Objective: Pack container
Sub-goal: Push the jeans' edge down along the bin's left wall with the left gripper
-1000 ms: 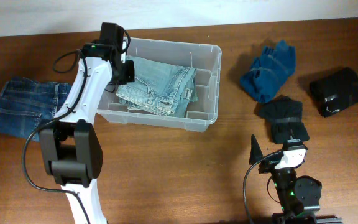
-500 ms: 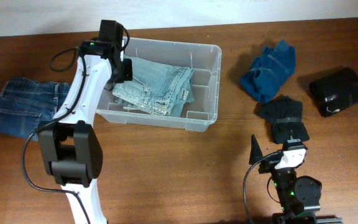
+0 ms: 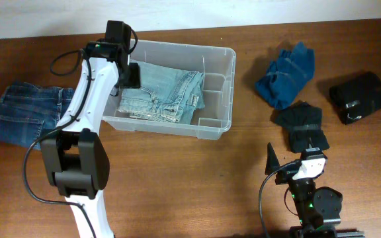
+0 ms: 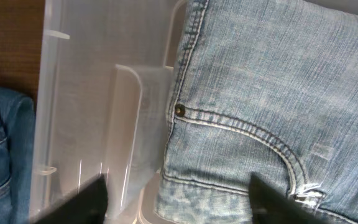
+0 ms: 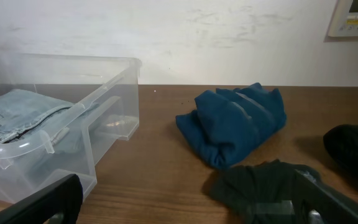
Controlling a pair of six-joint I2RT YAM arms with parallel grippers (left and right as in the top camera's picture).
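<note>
Overhead: the container (image 3: 190, 46) stands on the desk (image 3: 177, 178), left of centre toward the far edge, with folded light jeans (image 3: 167, 96) inside. The left gripper (image 3: 129, 74) hangs over its left end. Outside lie dark jeans (image 3: 25, 112) at far left, and at right a blue garment (image 3: 284, 73), a black garment (image 3: 303, 125) and a black bundle (image 3: 361, 96).

Left wrist: the jaws stand apart and empty above the light jeans' waistband, beside the container's left wall.

Right wrist: the right gripper (image 5: 188, 202) is spread and holds nothing, low at the near right.

By this, one piece looks packed and four seem left.
</note>
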